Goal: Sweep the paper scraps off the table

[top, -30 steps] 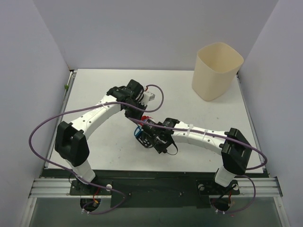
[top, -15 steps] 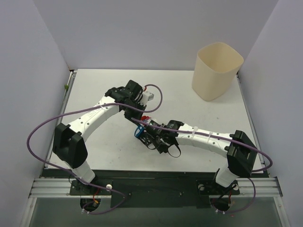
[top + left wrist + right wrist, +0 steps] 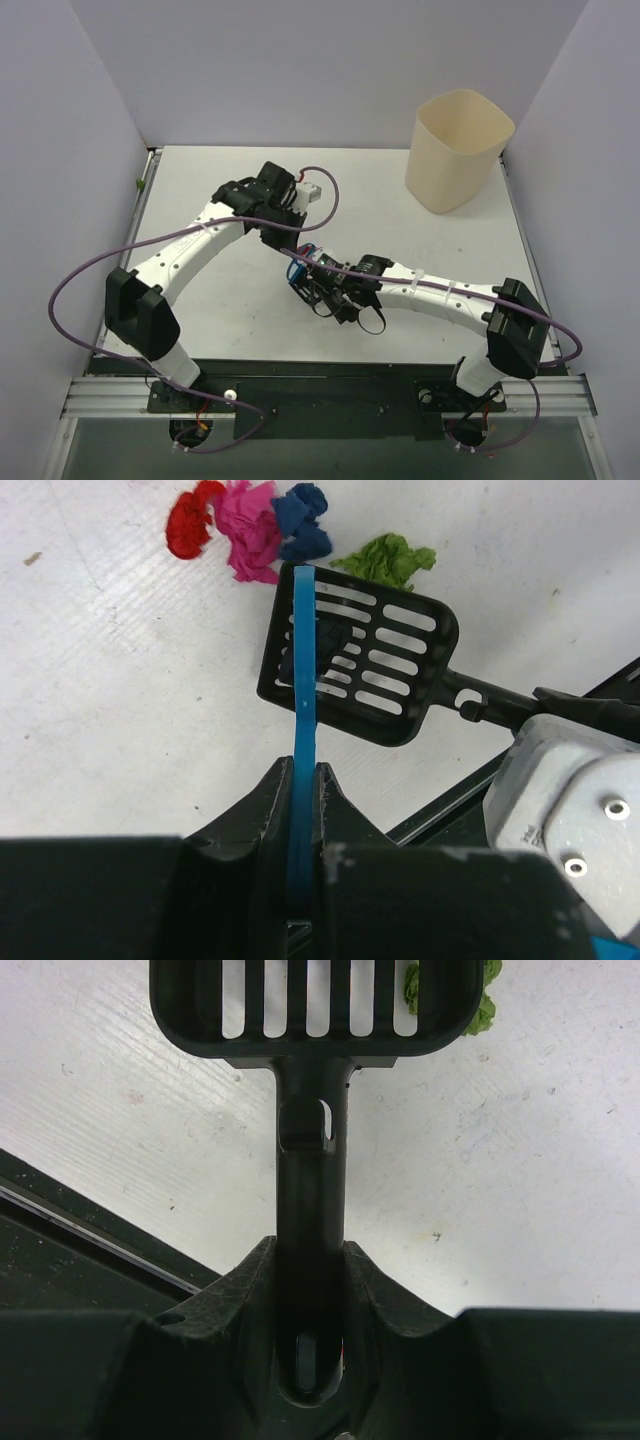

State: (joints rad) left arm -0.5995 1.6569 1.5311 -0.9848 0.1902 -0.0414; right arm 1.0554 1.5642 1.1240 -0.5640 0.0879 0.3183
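My left gripper is shut on the blue hand brush, seen edge-on and reaching over the black slotted scoop. My right gripper is shut on the scoop's handle. The paper scraps lie on the table just past the scoop's far edge: red, pink, dark blue and green. A dark bit sits on the scoop beside the brush. In the top view both grippers meet at mid-table, left and right, and hide the scraps.
A tall cream bin stands at the table's far right corner. Lilac walls close in the table on three sides. A metal rail runs along the near edge. Purple cables loop from both arms.
The left wrist has shifted slightly toward the far side and its elbow has swung left. The right arm's elbow has moved right and nearer. Brush and scoop stay together at mid-table.
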